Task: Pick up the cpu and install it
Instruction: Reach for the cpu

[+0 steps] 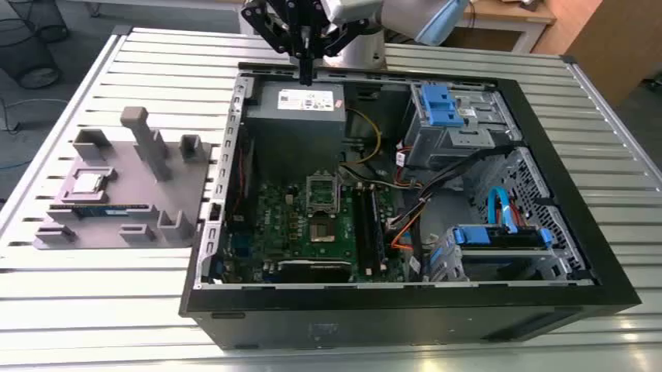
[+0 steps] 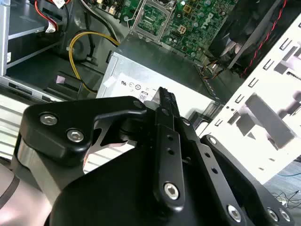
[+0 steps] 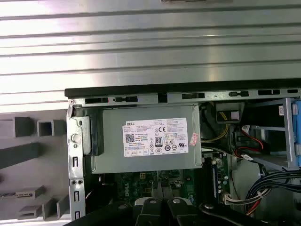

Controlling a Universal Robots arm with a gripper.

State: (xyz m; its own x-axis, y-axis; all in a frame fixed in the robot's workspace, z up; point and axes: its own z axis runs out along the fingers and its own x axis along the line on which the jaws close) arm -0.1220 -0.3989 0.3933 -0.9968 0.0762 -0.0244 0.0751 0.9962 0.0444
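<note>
Step in hand, by my judgement: the approach to the pick, not yet begun in earnest. Your gripper point(image 1: 306, 75) hangs over the rear edge of the open computer case point(image 1: 414, 302), directly above the power supply point(image 1: 294, 105), fingers drawn together with nothing between them. The cpu point(image 1: 88, 183) lies flat in its recess on the grey tray point(image 1: 98, 231), on the table at the exterior view's left, well apart from the gripper and outside the case. The socket point(image 1: 322, 199) on the motherboard looks unfilled, though its centre is hard to make out. The pick, as I judge it, calls for you to cross to the tray, spread the fingers wider than the chip and come down square on its edges, clear of the tray's upright posts. Count: one cpu, one memory stick point(image 1: 104, 209) just beside it on the tray, one tray, one power supply, one socket, two blue drive carriers point(image 1: 439, 105) point(image 1: 501, 236).
</note>
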